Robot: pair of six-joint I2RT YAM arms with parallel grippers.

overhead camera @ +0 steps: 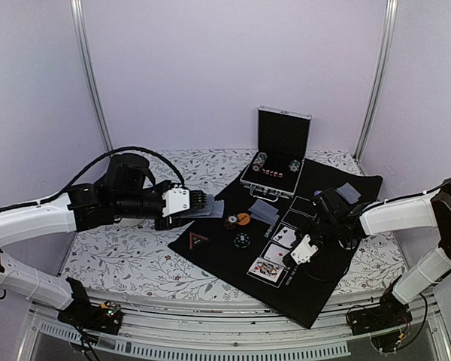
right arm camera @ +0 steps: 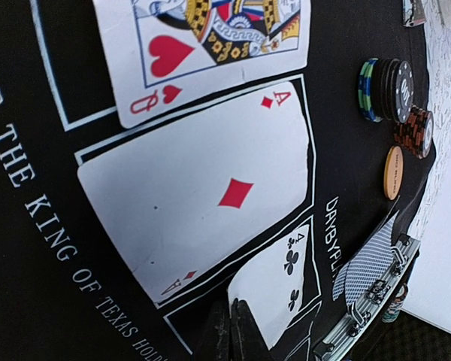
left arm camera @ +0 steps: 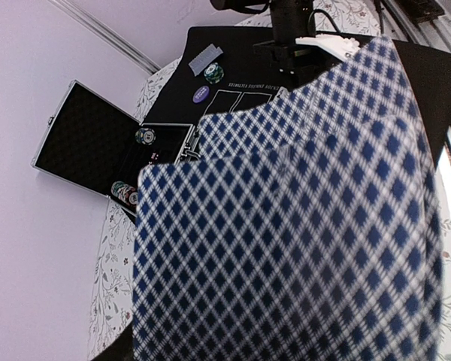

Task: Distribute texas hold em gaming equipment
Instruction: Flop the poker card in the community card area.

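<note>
My left gripper [overhead camera: 198, 203] grips a deck of blue-and-white diamond-backed cards [left arm camera: 286, 226], held above the left edge of the black mat [overhead camera: 225, 259]; the deck hides its fingers in the left wrist view. My right gripper [right arm camera: 231, 331] is low over the mat's marked boxes, shut on a corner of the four of clubs [right arm camera: 282, 289], which tilts up from its box. The ace of diamonds [right arm camera: 203, 188] and queen of hearts [right arm camera: 210, 45] lie face up beside it. Chip stacks [right arm camera: 391, 90] and an orange disc [right arm camera: 393, 173] sit further in.
An open metal case [overhead camera: 278, 150] with chips inside stands at the mat's far edge. Face-down cards [overhead camera: 264, 210] lie in front of it, another small pile [overhead camera: 349, 192] at the far right. A purple disc [left arm camera: 201, 95] and one chip [left arm camera: 214, 72] lie nearby.
</note>
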